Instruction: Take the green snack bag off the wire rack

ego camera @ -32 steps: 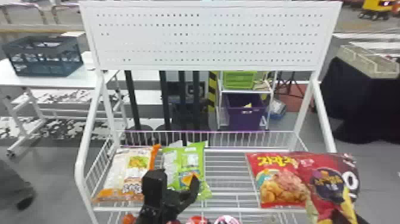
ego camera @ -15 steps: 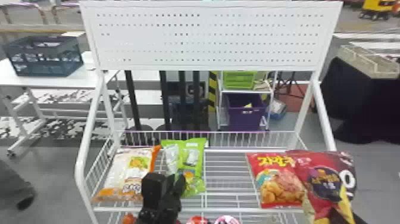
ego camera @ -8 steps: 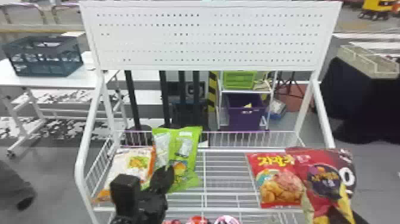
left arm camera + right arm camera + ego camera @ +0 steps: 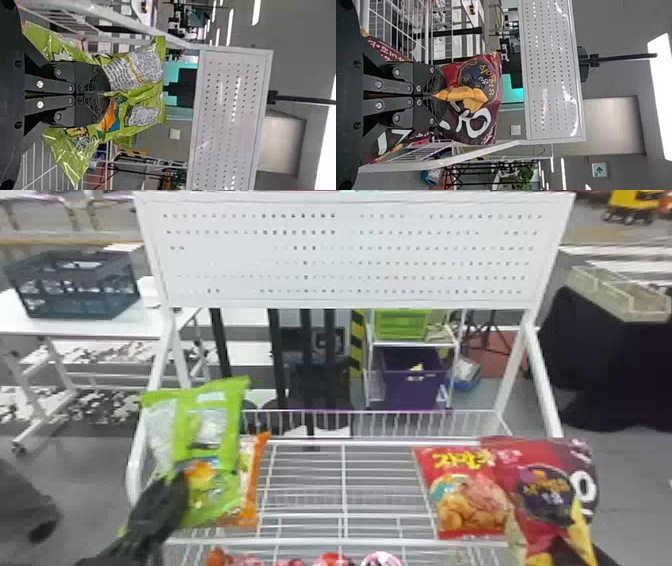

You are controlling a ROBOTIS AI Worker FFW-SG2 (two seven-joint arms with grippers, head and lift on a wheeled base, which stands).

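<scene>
My left gripper (image 4: 175,495) is shut on the green snack bag (image 4: 212,430), held upright above the left end of the wire rack (image 4: 345,490), in front of an orange-edged bag (image 4: 252,480). In the left wrist view the fingers of that left gripper (image 4: 105,94) pinch the green bag (image 4: 138,71), whose film folds between them. At the rack's right side, my right gripper (image 4: 435,95) is shut on a dark red snack bag (image 4: 488,114); in the head view this dark red bag (image 4: 545,490) partly overlaps a red snack bag (image 4: 465,490).
A white perforated panel (image 4: 350,255) stands above the rack's back. White side posts (image 4: 545,380) flank the shelf. Round red packages (image 4: 332,560) lie on the level below. Behind are a dark crate (image 4: 75,295) on a white table and a purple bin (image 4: 412,385).
My left gripper, with the green bag, has moved left and the bag has risen from the shelf; it now covers much of the orange-edged bag. The right arm with its bag has stayed nearly still.
</scene>
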